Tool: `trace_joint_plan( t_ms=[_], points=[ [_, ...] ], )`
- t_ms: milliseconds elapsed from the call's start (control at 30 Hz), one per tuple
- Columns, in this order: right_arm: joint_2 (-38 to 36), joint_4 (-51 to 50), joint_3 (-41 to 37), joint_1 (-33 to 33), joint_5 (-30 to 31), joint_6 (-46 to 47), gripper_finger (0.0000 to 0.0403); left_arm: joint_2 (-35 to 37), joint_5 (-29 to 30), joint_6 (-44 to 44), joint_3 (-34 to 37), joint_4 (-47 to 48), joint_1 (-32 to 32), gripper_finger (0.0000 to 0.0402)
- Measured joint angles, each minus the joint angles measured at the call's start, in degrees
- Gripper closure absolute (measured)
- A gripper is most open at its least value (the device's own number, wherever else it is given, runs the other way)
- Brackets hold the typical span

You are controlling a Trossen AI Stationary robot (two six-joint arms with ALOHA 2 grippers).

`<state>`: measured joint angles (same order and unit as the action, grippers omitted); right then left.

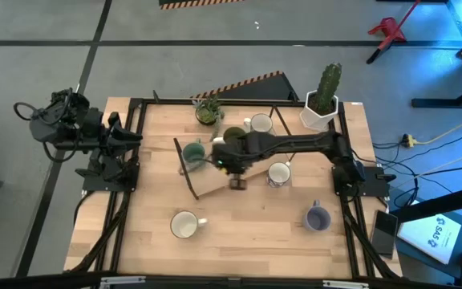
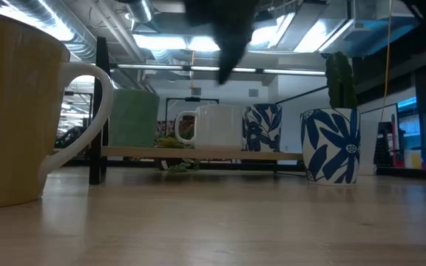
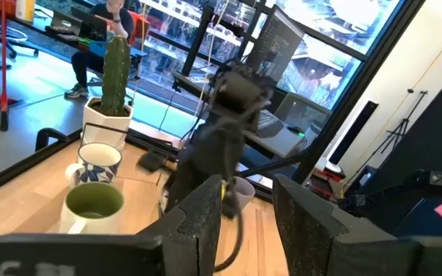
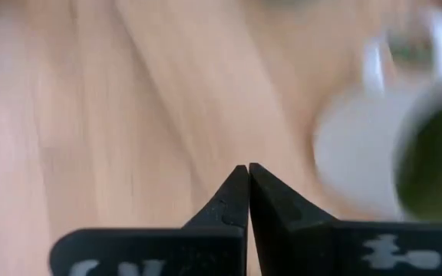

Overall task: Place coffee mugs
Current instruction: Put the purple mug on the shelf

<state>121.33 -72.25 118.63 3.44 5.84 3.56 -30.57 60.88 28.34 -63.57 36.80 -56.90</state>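
Flanking R pincer (image 1: 237,183): patterned mug (image 1: 279,174), shelf (image 1: 215,181).

A robotics lab or open office. Grey concrete floor (image 1: 46,96) around the wooden table (image 1: 239,233), exposed ceiling pipes (image 2: 161,22) overhead. Desks and a seated person (image 3: 106,34) by big windows (image 3: 336,46), toward 3 o'clock.

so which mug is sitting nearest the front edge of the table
The plain white mug, alone at the front left. The lavender mug sits slightly farther back on the right; the rest cluster near the shelf.

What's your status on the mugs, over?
Right gripper shut, empty, over the wooden shelf. Left gripper parked at table edge, open. White mug and lavender mug still off shelf.
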Motion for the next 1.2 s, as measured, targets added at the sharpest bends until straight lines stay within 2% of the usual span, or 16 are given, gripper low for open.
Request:
trace_joint_plan(
  t_ms=[133,200,300,467,567,667,833,1067,1200],
  points=[
    [-3.24,-14.68,0.25,4.23,3.29,9.85,0.0402,0.00,-0.02,0.06,0.00,-0.13,-0.02,0.0289],
    [-4.88,-18.24,0.20,6.63,3.94,15.46,0.0398,0.00,-0.01,0.04,0.00,-0.17,-0.01,0.0289],
    [-8.32,-16.77,-2.30,11.01,4.13,22.60,0.0370,0.00,0.51,0.06,0.00,-0.18,-0.01,0.0289],
    [-10.62,-17.05,-7.46,18.85,4.97,36.32,0.0290,0.00,1.99,0.61,0.00,-0.20,-0.02,0.0289],
    [-12.43,-17.66,-12.45,23.01,1.31,45.16,0.0249,-0.01,3.14,1.53,0.00,-0.20,0.00,0.0289],
    [-13.65,-16.77,-18.84,26.95,-1.80,53.91,0.0227,0.00,3.17,1.57,0.00,-0.22,-0.02,0.0289],
    [-17.06,-15.75,-26.01,32.82,-8.54,63.72,0.0216,0.00,3.02,1.61,0.00,-0.31,-0.01,0.0289],
    [-22.31,-7.10,-33.25,37.44,-8.73,77.38,0.0215,0.00,1.42,1.61,0.00,-0.29,-0.02,0.0289],
    [-22.48,-3.41,-35.50,38.76,-8.77,79.19,0.0215,0.00,1.18,1.66,0.00,-0.30,-0.02,0.0289]
  ],
)
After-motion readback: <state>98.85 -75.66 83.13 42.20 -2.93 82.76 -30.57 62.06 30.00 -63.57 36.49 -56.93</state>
